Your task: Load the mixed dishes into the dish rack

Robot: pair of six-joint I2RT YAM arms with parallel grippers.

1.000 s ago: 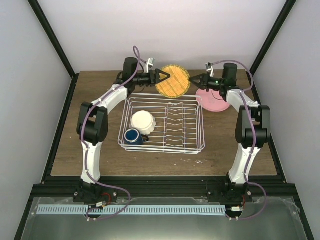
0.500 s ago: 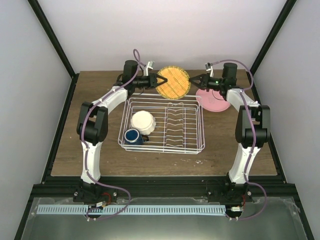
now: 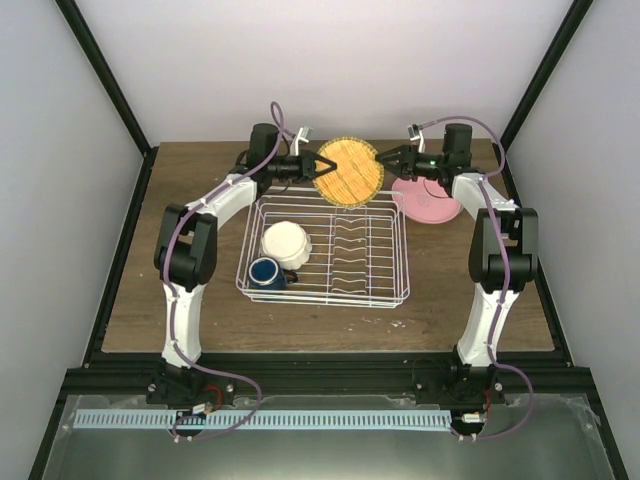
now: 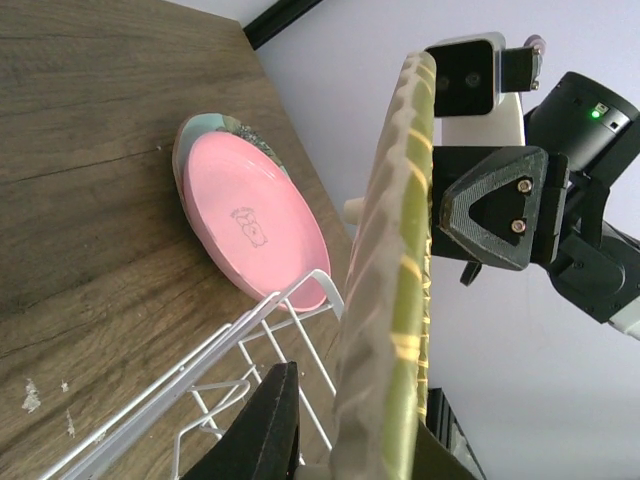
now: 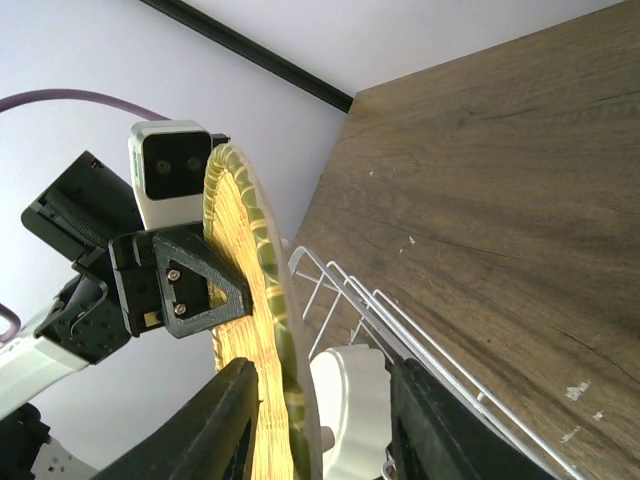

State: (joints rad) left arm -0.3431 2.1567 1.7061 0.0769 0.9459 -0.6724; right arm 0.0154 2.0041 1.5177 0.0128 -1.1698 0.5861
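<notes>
Brown wood-grain tabletop (image 3: pixel 200 300) fills the middle of the overhead view. At its centre stands the white wire dish rack (image 3: pixel 320 297), with the dark blue mug (image 3: pixel 265 272) in its lower-left corner and the cream-white bowl (image 3: pixel 286 241) just above the mug. Above the rack's upper edge the yellow-orange grid plate (image 3: pixel 348 170) stands on edge between the two arms. The left gripper (image 3: pixel 322 167) has its fingers clamped on the plate's left rim. The right gripper (image 3: pixel 385 158) straddles the opposite rim with its fingers apart, and its own camera shows a gap beside the plate. The plate looks stiff and fairly light. Its ridged rim is probably the only good place to take it, and a one-sided pinch may let it swing. To the upper right the pink plate (image 3: pixel 428 200) lies flat on the wood. It covers the pale green plate (image 4: pixel 205 122) except for a sliver of rim. Both wrist views cut off the yellow plate's lower edge, so I cannot tell whether it touches the rack wires, and the pad contact itself is hidden.
</notes>
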